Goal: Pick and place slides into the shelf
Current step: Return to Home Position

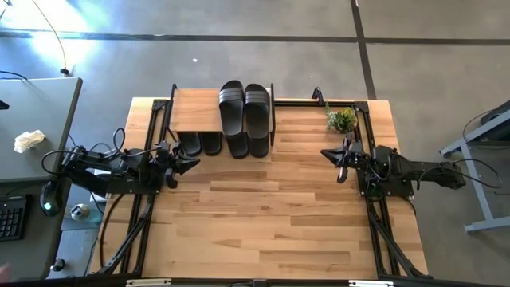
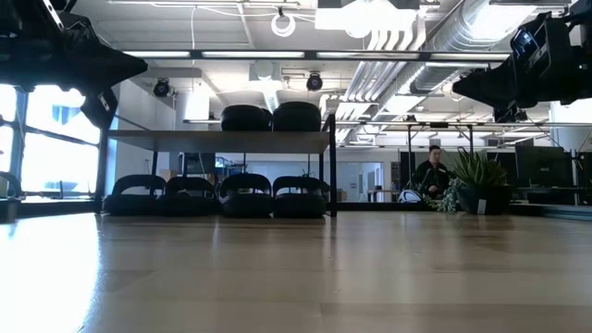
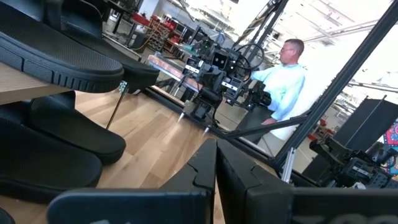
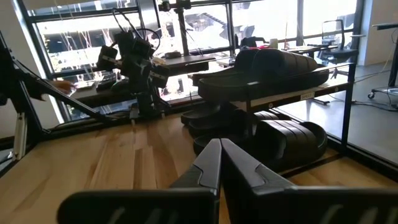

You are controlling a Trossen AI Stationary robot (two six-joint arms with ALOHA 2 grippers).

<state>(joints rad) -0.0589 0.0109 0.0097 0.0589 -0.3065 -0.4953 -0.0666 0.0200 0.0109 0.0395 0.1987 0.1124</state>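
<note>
The shelf (image 1: 195, 110) stands at the table's far side, left of the middle. Two black slides (image 1: 232, 118) (image 1: 257, 118) lie side by side on its top board, soles down, their near ends reaching past the board's front edge. Several more slides (image 2: 245, 194) rest in a row on the tabletop under the board. My left gripper (image 1: 195, 163) hovers shut and level just in front of the shelf's left end, touching nothing. My right gripper (image 1: 325, 153) hovers shut and level to the right of the shelf. Both wrist views show shut fingers (image 3: 216, 168) (image 4: 220, 162) with nothing between them.
A small potted plant (image 1: 341, 119) stands at the table's far right, beside the right arm. Bare wooden tabletop (image 1: 271, 223) stretches from the shelf to the near edge. A person (image 2: 432, 171) sits in the room beyond the table. A grey desk (image 1: 32, 127) stands off the left side.
</note>
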